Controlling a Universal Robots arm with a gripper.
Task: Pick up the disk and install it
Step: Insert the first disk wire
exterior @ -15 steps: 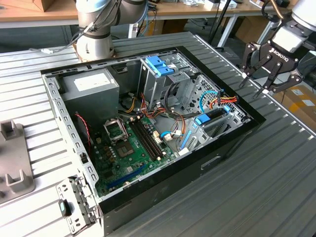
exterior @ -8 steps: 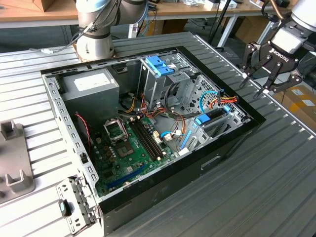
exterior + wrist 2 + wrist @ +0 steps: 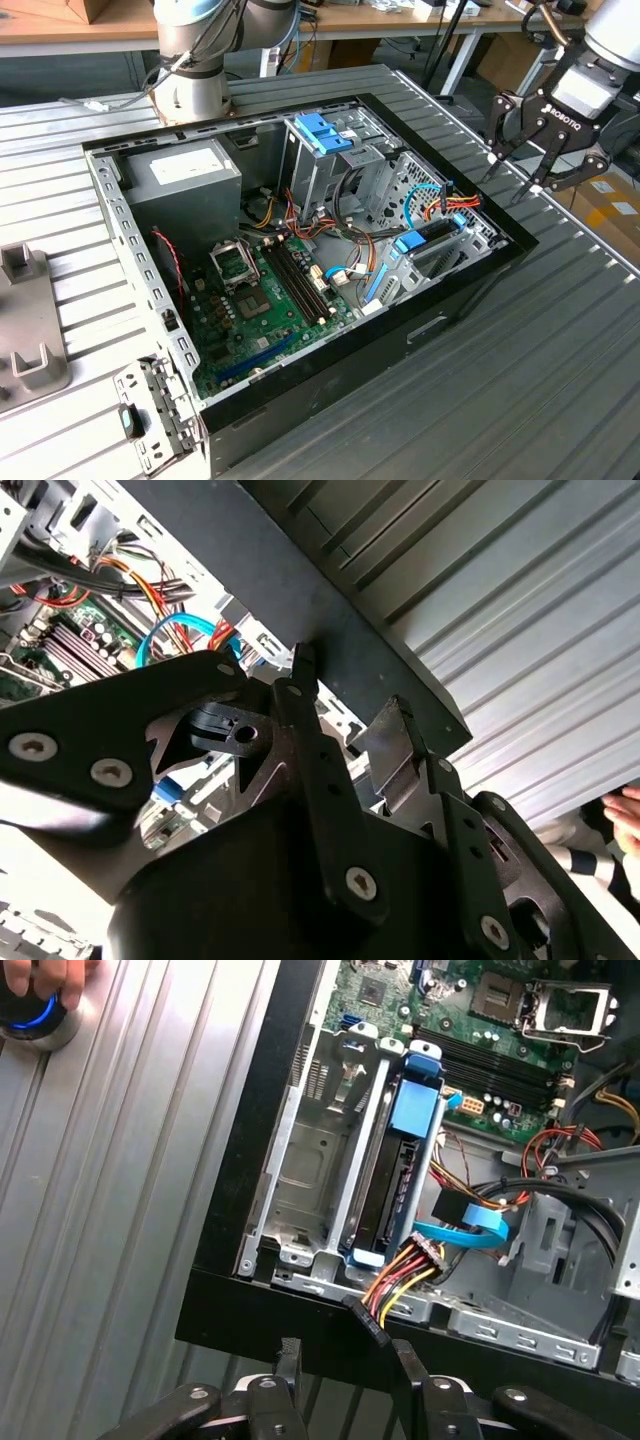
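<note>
While the gripper [image 3: 527, 160] hovers open, the disk [image 3: 392, 1188] sits seated in its bay.

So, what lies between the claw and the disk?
In the first wrist view, the case wall and a cable bundle lie between the open claw and the disk.

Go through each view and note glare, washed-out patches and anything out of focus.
Exterior view: even light, case interior crisp, end effector sharp. Second wrist view: the end effector looms close and soft-edged, with an overexposed white patch beside it. First wrist view: sheen streaks the ribbed table; the blue-railed disk is sharp.
</note>
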